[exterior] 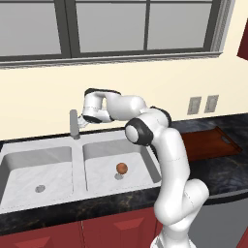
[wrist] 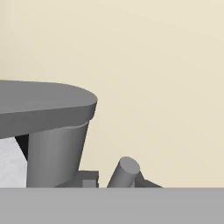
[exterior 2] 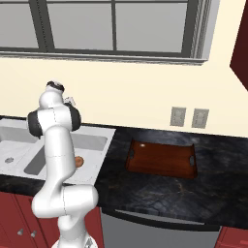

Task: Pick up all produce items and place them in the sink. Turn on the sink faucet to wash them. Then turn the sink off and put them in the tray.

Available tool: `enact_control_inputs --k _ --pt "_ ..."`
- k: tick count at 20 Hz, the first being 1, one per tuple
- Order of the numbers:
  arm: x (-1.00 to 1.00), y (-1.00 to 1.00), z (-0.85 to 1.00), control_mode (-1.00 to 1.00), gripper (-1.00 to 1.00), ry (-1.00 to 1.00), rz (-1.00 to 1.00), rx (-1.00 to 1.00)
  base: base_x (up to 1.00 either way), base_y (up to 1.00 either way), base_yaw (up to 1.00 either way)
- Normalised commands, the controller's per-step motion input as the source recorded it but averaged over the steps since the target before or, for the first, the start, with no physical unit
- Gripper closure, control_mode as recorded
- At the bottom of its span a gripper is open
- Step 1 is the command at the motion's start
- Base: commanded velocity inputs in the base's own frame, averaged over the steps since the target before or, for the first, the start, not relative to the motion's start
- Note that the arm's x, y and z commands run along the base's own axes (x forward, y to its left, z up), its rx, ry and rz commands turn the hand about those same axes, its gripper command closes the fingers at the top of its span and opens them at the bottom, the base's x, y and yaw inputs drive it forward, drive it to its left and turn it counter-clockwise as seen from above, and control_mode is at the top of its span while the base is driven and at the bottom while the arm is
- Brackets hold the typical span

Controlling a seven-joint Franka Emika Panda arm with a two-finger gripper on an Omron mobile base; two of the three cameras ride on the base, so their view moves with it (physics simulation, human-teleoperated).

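Note:
The produce item, a small reddish-brown ball (exterior: 122, 167), lies near the drain in the right basin of the marbled sink (exterior: 48, 150). From the right base view the ball (exterior 2: 79, 160) peeks out beside the arm. My gripper (exterior: 81, 122) is partly open and sits at the back of the sink, right against the grey sink faucet (exterior: 74, 124). In the hand view the faucet's spout (wrist: 43, 107) looms large at left, and its small lever handle (wrist: 124, 172) pokes up at the bottom. The reddish-brown tray (exterior 2: 162, 159) rests on the counter to the right of the sink, with nothing on it.
Dark stone counter (exterior 2: 160, 196) runs to the right of the sink. Two wall outlets (exterior: 202, 104) sit above the tray. A window spans the wall above the sink. The left basin (exterior: 38, 169) holds nothing but its drain.

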Motion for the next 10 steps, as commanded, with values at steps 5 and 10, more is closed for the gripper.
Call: enact_control_inputs --k 5,10 --pt "0.00 -0.95 -0.50 -1.00 1.00 0.01 0.00 0.16 0.00 0.00 0.00" --pt "0.00 -0.84 -0.48 -1.00 1.00 0.08 -0.04 0.12 0.00 0.00 0.00"
